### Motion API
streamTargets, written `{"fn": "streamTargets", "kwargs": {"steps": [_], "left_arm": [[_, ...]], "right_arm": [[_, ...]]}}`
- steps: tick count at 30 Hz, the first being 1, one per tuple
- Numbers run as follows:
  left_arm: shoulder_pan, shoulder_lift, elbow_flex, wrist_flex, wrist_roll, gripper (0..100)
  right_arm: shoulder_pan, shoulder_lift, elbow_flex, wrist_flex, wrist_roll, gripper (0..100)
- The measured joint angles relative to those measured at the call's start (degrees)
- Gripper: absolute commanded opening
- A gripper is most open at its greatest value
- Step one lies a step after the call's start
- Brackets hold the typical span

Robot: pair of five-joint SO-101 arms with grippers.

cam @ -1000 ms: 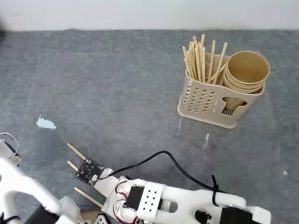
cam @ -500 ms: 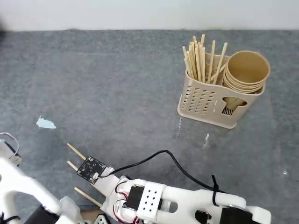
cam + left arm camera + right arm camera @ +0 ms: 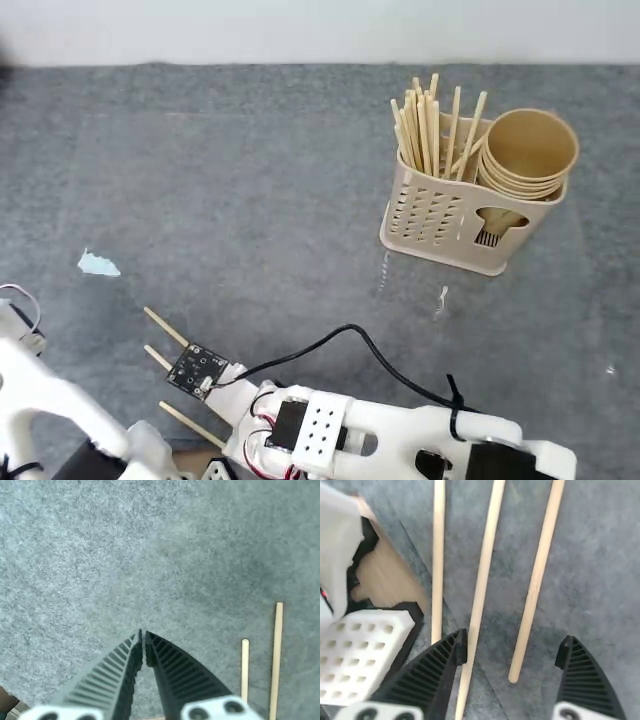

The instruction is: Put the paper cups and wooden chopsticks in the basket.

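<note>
Grey felt mat (image 3: 250,180) is covering the whole table, and most of this job is looking done already.

The right arm (image 3: 380,440) is stretching along the near edge toward the left. Far right, the basket (image 3: 440,215) is standing upright with the paper cups (image 3: 528,150) nesting in a stack in its right compartment. A bunch of wooden chopsticks (image 3: 425,125) is poking up out of the left one.

So what's left, going by this — three loose chopsticks lying flat on the mat at the near left, well apart from the basket. They're lying roughly parallel: one (image 3: 438,555) nearest the arm's white housing, a middle one (image 3: 487,565) and an outer one (image 3: 540,575).

The right gripper (image 3: 514,650) is hovering right over them with its jaws spread wide and nothing between the pads. The outer stick's end is sitting in the gap, and the middle one is running just beside one fingertip. My guess is it's lining up a grab on one of those.

The left gripper (image 3: 143,640) is hanging over bare mat at the near left — jaws pressed together, holding nothing. Two chopstick ends (image 3: 276,655) are showing just off to its side.

A small pale blue scrap (image 3: 98,264) is lying on the mat further left, not part of the job.
</note>
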Motion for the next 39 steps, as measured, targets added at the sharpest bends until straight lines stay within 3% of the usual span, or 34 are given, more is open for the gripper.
{"fn": "streamTargets", "kwargs": {"steps": [9,15,22,28,39], "left_arm": [[0.0,0.0,0.0,0.0,0.0,1],[0.0,0.0,0.0,0.0,0.0,1],[0.0,0.0,0.0,0.0,0.0,1],[0.0,0.0,0.0,0.0,0.0,1],[0.0,0.0,0.0,0.0,0.0,1]], "right_arm": [[0.0,0.4,-0.4,6.6,0.4,29.0],[0.2,0.4,-0.4,8.0,0.4,13.2],[0.3,-0.1,-0.4,8.2,0.4,11.4],[3.9,0.3,-0.4,8.2,0.4,2.0],[10.1,0.4,-0.5,8.8,0.4,1.4]]}}
